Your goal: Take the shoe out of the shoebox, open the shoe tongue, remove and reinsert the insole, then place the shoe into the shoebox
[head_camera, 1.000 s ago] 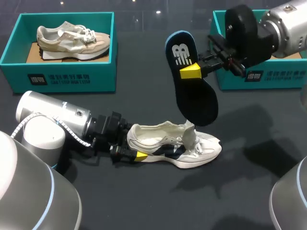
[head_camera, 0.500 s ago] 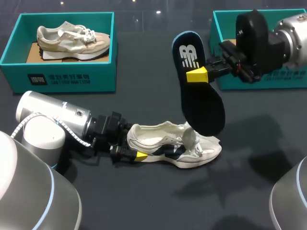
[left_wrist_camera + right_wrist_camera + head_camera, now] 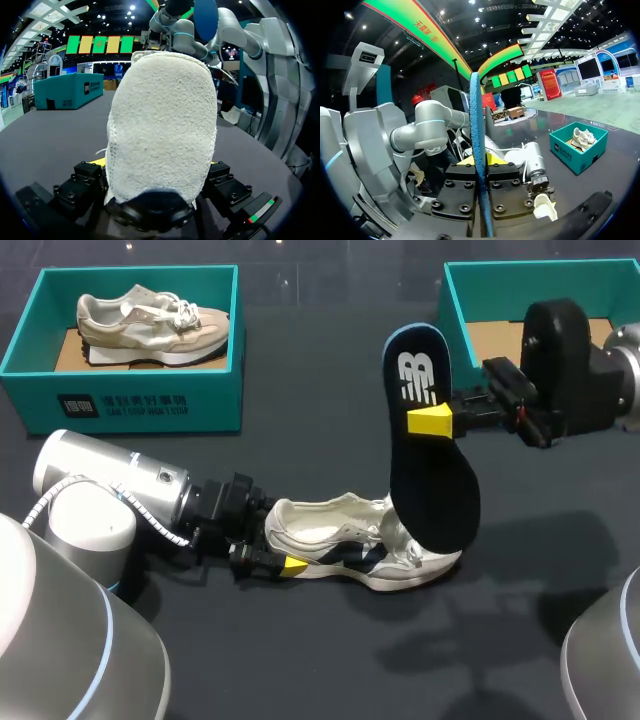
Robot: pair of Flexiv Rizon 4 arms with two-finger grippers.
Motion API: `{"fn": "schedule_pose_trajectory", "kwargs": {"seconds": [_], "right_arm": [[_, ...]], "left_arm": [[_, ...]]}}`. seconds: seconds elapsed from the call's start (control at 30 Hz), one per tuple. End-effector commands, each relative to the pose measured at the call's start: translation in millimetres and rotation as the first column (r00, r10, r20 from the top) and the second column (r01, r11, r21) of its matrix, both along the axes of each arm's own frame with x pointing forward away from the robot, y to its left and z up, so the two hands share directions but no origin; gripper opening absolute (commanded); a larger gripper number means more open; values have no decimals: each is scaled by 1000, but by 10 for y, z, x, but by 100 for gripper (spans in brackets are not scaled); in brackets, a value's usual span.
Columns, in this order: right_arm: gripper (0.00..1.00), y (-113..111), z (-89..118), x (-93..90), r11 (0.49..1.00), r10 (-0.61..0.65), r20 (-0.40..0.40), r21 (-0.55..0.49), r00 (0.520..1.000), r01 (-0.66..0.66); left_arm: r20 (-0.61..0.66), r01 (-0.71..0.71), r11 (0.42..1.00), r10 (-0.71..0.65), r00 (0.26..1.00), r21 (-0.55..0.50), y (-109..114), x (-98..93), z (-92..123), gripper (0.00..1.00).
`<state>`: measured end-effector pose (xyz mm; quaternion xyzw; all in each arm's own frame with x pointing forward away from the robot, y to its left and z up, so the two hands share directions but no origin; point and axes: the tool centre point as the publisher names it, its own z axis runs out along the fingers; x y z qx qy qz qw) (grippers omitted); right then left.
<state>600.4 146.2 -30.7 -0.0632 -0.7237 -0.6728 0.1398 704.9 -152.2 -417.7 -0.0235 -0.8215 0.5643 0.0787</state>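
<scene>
Though perhaps lined, shoebox (image 3: 150, 410) with beige shoe (image 3: 150, 318)

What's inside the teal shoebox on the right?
Only a brown cardboard liner shows in the right shoebox. The right arm covers much of its floor, so that part cannot be seen.

My head camera looks down on the table (image 3: 300, 660) from behind. Left wrist camera sits close against the shoe (image 3: 162, 125), right sees the insole (image 3: 477, 150) edge-on; head view shares both.
</scene>
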Motion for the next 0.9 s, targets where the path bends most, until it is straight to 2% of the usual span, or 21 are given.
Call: {"fn": "schedule_pose_trajectory", "kwargs": {"seconds": [0.03,0.13,0.53,0.57,0.6,0.63,0.67,0.9], "right_arm": [[0,-59,-41,-78,999,-48,-22,3,999,48],[0,-89,-50,-87,998,-62,-54,-4,997,62],[0,-102,-51,-95,998,-62,-57,-4,996,62],[0,-102,-51,-95,998,-62,-57,-4,996,62],[0,-102,-51,-95,998,-62,-57,-4,996,62],[0,-102,-51,-95,998,-62,-57,-4,996,62],[0,-102,-51,-95,998,-62,-57,-4,996,62],[0,-102,-51,-95,998,-62,-57,-4,996,62]], "left_arm": [[0,1,1000,-1,1000,1,-12,1,-10,0],[0,1,1000,-1,1000,1,-12,1,-10,0],[-8,1,1000,-1,1000,5,8,-6,-9,0],[-14,1,1000,-1,1000,10,17,-10,-14,4],[-14,0,1000,0,1000,12,24,-13,-18,29],[-15,-1,1000,1,1000,17,34,-18,-20,86],[-15,-1,1000,2,1000,23,45,-22,-20,100],[-1,-7,997,7,1000,73,163,-31,33,100]]}}
